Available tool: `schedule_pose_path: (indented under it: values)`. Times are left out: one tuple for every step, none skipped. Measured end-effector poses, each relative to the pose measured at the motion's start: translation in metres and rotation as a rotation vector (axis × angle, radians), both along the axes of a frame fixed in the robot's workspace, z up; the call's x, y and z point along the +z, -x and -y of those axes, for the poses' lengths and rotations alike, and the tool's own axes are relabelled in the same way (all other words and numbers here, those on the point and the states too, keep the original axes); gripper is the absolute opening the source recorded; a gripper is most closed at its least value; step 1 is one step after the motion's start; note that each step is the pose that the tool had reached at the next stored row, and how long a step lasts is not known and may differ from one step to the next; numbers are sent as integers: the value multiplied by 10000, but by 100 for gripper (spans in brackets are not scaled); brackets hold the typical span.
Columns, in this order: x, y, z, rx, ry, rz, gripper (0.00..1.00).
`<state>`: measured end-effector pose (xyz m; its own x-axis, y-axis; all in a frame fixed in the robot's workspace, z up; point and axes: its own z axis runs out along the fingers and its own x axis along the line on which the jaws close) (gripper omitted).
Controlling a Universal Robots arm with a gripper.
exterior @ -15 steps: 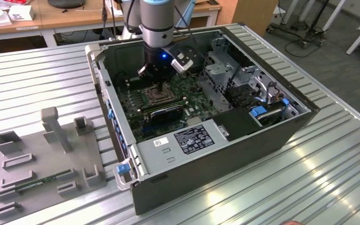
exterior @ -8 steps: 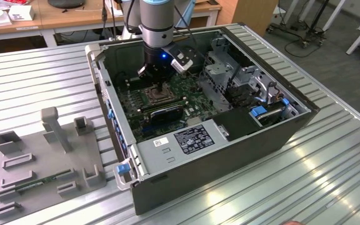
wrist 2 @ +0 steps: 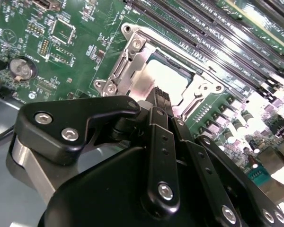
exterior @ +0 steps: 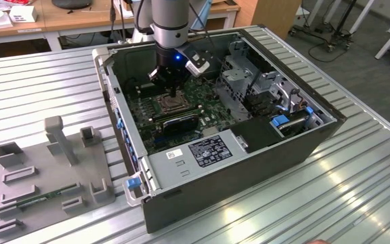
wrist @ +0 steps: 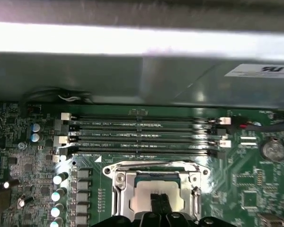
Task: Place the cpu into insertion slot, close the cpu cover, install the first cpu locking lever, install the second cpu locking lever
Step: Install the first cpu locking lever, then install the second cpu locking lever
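Hand (wrist: 158, 202) is closed, gripping nothing, tips resting on the cpu (wrist 2: 173, 78) top. The cpu sits in the slot (exterior: 170, 105), at 6 o'clock from the arm (exterior: 169, 30) in the exterior view. Cover (wrist: 117, 187) looks folded down around it. The silvery-tan top shows through the window, flat and square.

Risks:
- Too much downforce overloads the slot.
- Tips sliding off-centre could snag the cover edge or scrape the board (wrist 2: 47, 56).
- Can't tell whether the cover is locked. If not, it may spring up.
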<state>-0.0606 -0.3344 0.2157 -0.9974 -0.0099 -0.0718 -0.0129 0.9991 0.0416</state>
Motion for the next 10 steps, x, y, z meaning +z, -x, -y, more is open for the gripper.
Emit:
schedule_pose_path:
  values:
    - [15, 0, 0, 0, 1, -1, 11]
    - [24, 0, 0, 0, 1, -1, 11]
    - [24, 0, 0, 0, -2, 0, 11]
    - [24, 0, 0, 0, -3, 1, 11]
    - [54, 0, 0, 0, 0, 0, 11]
    - [82, 0, 1, -1, 0, 0, 11]
    - [83, 0, 1, 0, 0, 0, 11]
    - [83, 0, 1, 0, 0, 0, 11]
    - [84, 0, 1, 0, 0, 0, 11]
    - [84, 0, 1, 0, -1, 0, 11]
